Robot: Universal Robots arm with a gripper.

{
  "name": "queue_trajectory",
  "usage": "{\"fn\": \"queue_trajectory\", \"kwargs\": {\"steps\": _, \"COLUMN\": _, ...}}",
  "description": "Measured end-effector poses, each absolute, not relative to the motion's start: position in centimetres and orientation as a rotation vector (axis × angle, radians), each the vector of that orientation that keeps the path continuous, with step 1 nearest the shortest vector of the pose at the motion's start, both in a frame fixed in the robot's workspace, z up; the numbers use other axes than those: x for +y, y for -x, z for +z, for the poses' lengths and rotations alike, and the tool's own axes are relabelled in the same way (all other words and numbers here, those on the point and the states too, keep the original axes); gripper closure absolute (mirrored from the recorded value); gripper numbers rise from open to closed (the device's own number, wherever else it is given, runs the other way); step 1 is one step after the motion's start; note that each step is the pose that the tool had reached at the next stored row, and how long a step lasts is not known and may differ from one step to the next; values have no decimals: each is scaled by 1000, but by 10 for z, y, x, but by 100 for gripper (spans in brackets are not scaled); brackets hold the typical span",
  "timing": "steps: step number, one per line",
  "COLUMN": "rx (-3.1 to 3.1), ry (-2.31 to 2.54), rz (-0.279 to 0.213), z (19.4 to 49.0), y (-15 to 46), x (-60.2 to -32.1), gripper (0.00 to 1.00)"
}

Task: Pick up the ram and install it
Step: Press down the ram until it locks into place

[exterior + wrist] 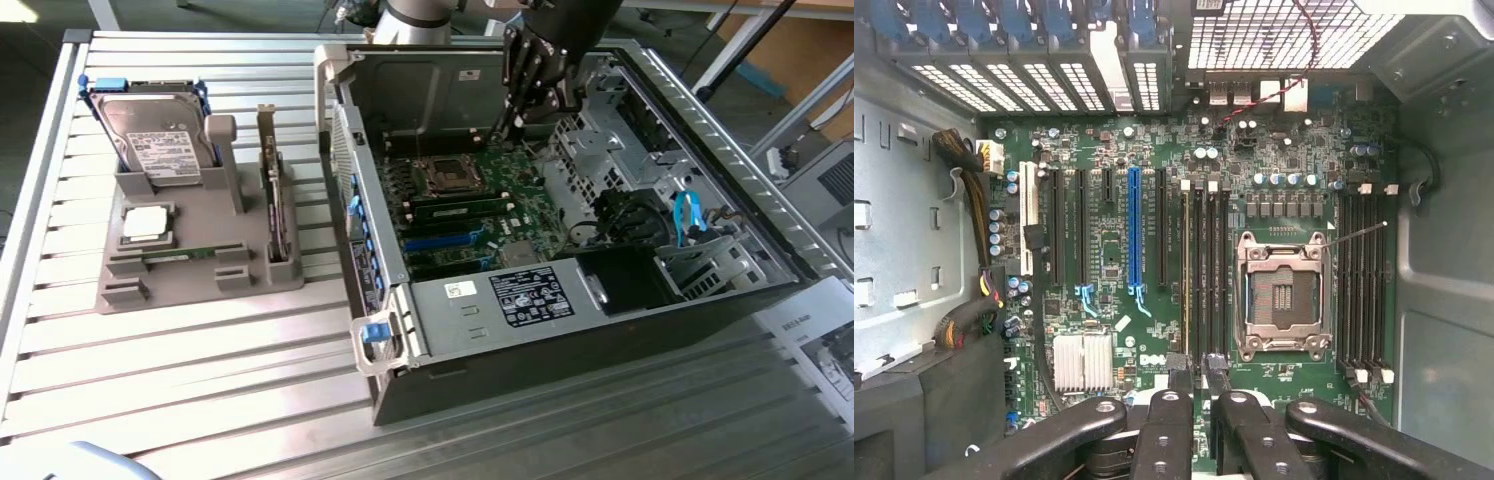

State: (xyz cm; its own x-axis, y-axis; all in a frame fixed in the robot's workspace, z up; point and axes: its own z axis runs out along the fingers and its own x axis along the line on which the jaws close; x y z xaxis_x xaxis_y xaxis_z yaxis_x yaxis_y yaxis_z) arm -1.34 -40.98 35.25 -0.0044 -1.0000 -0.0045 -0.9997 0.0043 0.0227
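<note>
ram (1186,270) seated edge-up in a motherboard (1104,200) slot, just beside the CPU socket (1282,295). Second ram (171,256) lies flat in the tray (187,285), well apart. Arm drops steeply into the open case (414,85). The gripper (1196,372) points down over the slot ends, fingertips (1176,372) parted, nothing between them.

thin green ram (178,256) lying in grey holder (254,275), second ram (461,209) seated on motherboard (523,185)
</note>
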Motion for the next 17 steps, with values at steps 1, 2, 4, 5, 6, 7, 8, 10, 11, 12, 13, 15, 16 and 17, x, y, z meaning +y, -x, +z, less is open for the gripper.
{"fn": "queue_trajectory", "kwargs": {"steps": 1, "rx": -2217, "ry": -2207, "rz": -30, "z": 353, "y": 13, "x": -410, "gripper": 81}}
{"fn": "queue_trajectory", "kwargs": {"steps": 2, "rx": -2217, "ry": -2207, "rz": -30, "z": 353, "y": 13, "x": -410, "gripper": 81}}
{"fn": "queue_trajectory", "kwargs": {"steps": 4, "rx": -2217, "ry": -2207, "rz": -30, "z": 353, "y": 13, "x": -410, "gripper": 81}}
{"fn": "queue_trajectory", "kwargs": {"steps": 5, "rx": -2217, "ry": -2207, "rz": -30, "z": 353, "y": 13, "x": -410, "gripper": 81}}
{"fn": "queue_trajectory", "kwargs": {"steps": 6, "rx": -2217, "ry": -2207, "rz": -30, "z": 353, "y": 13, "x": -410, "gripper": 81}}
{"fn": "queue_trajectory", "kwargs": {"steps": 7, "rx": -2217, "ry": -2207, "rz": -30, "z": 353, "y": 13, "x": -410, "gripper": 81}}
{"fn": "queue_trajectory", "kwargs": {"steps": 8, "rx": -2217, "ry": -2207, "rz": -30, "z": 353, "y": 13, "x": -410, "gripper": 81}}
{"fn": "queue_trajectory", "kwargs": {"steps": 10, "rx": -2217, "ry": -2207, "rz": -30, "z": 353, "y": 13, "x": -410, "gripper": 83}}
{"fn": "queue_trajectory", "kwargs": {"steps": 11, "rx": -2217, "ry": -2207, "rz": -30, "z": 353, "y": 13, "x": -410, "gripper": 83}}
{"fn": "queue_trajectory", "kwargs": {"steps": 12, "rx": -2217, "ry": -2207, "rz": -30, "z": 353, "y": 13, "x": -410, "gripper": 89}}
{"fn": "queue_trajectory", "kwargs": {"steps": 13, "rx": -2217, "ry": -2207, "rz": -30, "z": 353, "y": 13, "x": -410, "gripper": 90}}
{"fn": "queue_trajectory", "kwargs": {"steps": 15, "rx": -2217, "ry": -2207, "rz": -30, "z": 353, "y": 13, "x": -410, "gripper": 90}}
{"fn": "queue_trajectory", "kwargs": {"steps": 16, "rx": -2217, "ry": -2207, "rz": -30, "z": 353, "y": 13, "x": -410, "gripper": 90}}
{"fn": "queue_trajectory", "kwargs": {"steps": 17, "rx": -2217, "ry": -2207, "rz": -30, "z": 353, "y": 13, "x": -410, "gripper": 90}}
